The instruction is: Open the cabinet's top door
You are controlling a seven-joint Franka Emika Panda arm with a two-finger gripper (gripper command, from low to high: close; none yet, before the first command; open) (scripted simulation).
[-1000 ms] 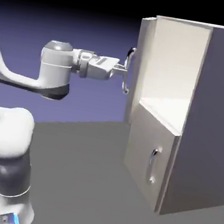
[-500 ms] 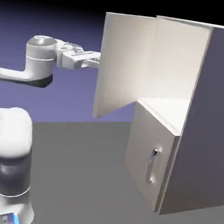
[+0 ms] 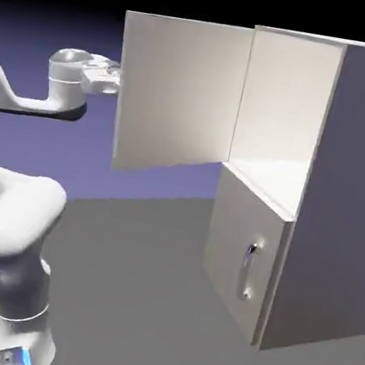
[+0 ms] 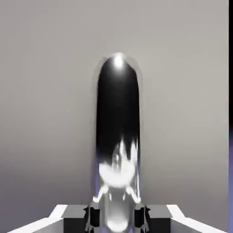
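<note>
The light-grey cabinet [image 3: 352, 198] stands at the exterior view's right. Its top door [image 3: 180, 93] is swung wide open to the left, inner face toward the camera, and the upper compartment [image 3: 286, 111] is bare inside. My gripper [image 3: 105, 79] is at the door's far left edge; its fingertips and the long handle are hidden behind the panel there. In the hand view the curved silver handle [image 4: 117, 127] rises large against the grey door panel [image 4: 45, 91], and my gripper [image 4: 117, 216] is shut on its lower part, with dark fingertips [image 4: 93, 216] on either side.
The shorter lower door [image 3: 236, 258] is shut, its small metal handle [image 3: 248, 269] facing out. My white arm [image 3: 11, 224] rises at the lower left. The grey table [image 3: 142, 296] spreads in front of the cabinet.
The top door has swung from nearly edge-on to wide open. My hand has moved left along with its handle and now sits behind the door's edge.
</note>
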